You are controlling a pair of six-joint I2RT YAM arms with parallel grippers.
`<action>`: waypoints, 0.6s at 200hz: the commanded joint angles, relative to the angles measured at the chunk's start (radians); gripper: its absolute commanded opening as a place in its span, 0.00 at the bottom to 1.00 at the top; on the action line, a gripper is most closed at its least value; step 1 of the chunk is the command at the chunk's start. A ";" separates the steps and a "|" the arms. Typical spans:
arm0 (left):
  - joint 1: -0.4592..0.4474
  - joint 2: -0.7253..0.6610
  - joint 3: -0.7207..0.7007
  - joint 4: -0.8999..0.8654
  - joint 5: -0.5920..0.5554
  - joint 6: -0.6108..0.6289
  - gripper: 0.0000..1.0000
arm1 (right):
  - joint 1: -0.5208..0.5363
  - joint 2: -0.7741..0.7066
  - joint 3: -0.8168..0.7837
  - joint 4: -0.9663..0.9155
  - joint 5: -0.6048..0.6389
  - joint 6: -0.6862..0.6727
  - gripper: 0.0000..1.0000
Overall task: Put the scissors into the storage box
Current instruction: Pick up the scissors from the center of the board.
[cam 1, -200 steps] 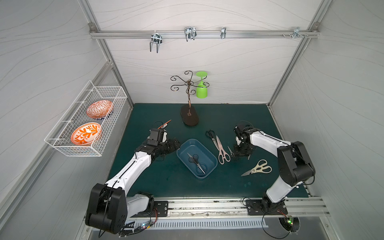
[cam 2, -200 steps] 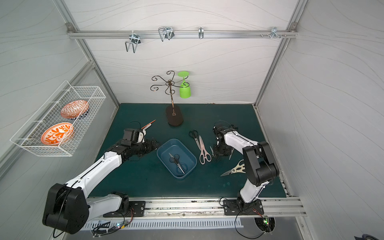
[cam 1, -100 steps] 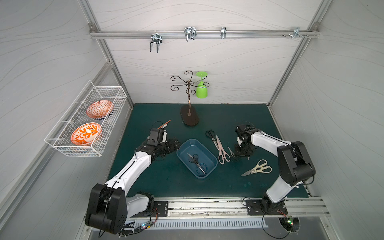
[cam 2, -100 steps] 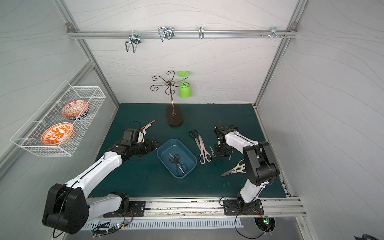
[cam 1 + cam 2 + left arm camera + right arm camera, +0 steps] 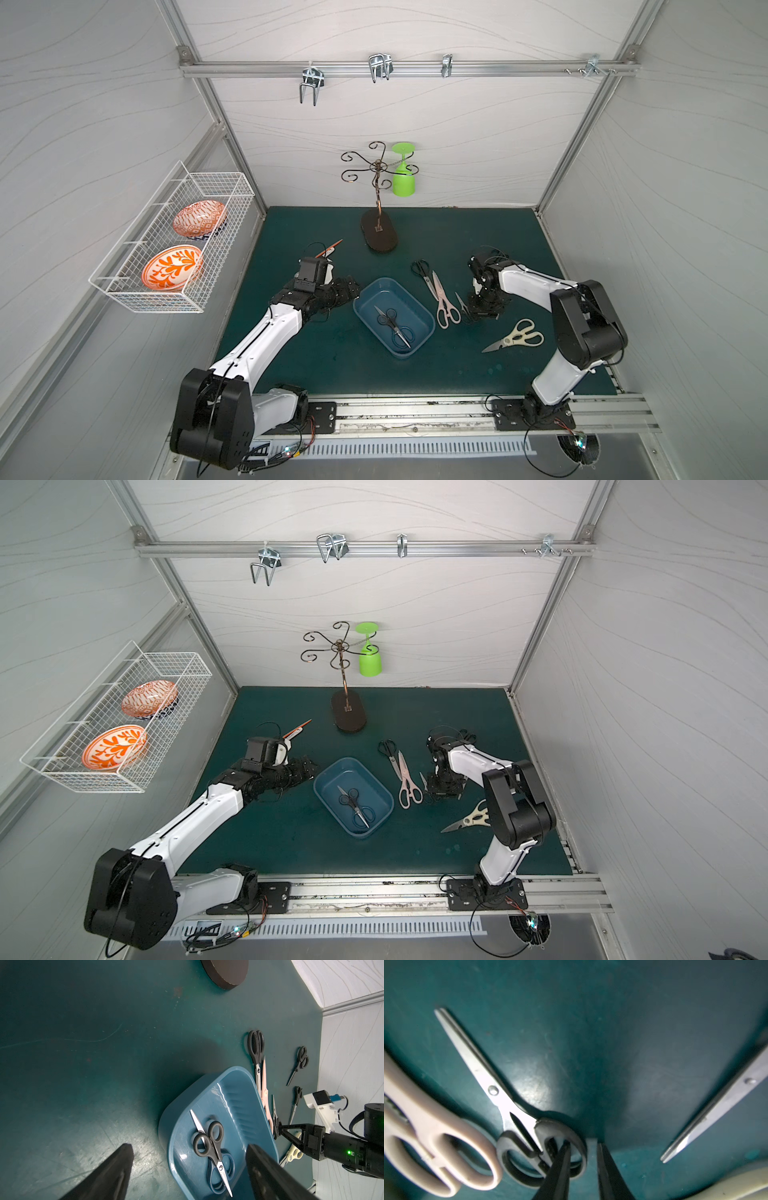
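Observation:
The blue storage box (image 5: 362, 300) sits mid-table, with a black-handled pair of scissors (image 5: 209, 1142) lying over a blue-handled pair (image 5: 218, 1174) inside. My left gripper (image 5: 189, 1146) hovers open beside the box's left end. Right of the box lie a black pair (image 5: 423, 272), a pink pair (image 5: 444, 303), a small grey-and-black pair (image 5: 500, 1093) and a cream pair (image 5: 515, 337). My right gripper (image 5: 582, 1144) points down at the small pair. One finger is inside a handle loop and the other outside, with a gap still showing.
A metal cup stand (image 5: 379, 235) holding a green cup (image 5: 403, 174) stands at the back. A white wire basket (image 5: 174, 245) with orange bowls hangs on the left wall. More small black scissors (image 5: 299, 1064) lie beyond the right arm. A blade (image 5: 726, 1105) lies close by the right gripper.
The right gripper's jaws have narrowed around the small scissors' handle loop, and its wrist has shifted slightly. The left arm has stayed where it was.

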 commanded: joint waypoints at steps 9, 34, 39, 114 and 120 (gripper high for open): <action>0.000 -0.028 -0.001 0.016 -0.015 0.013 0.89 | 0.006 0.048 -0.015 0.010 -0.011 0.033 0.25; 0.000 -0.030 -0.001 0.018 -0.017 0.014 0.89 | 0.007 0.059 -0.024 0.016 -0.009 0.043 0.17; 0.000 -0.030 -0.001 0.015 -0.017 0.014 0.89 | 0.009 0.058 -0.026 0.018 -0.008 0.044 0.17; 0.001 -0.034 0.001 0.015 -0.026 0.015 0.89 | 0.007 0.067 -0.018 0.013 -0.007 0.047 0.00; 0.001 -0.034 0.000 0.013 -0.026 0.015 0.89 | 0.007 0.067 -0.018 0.013 -0.008 0.044 0.00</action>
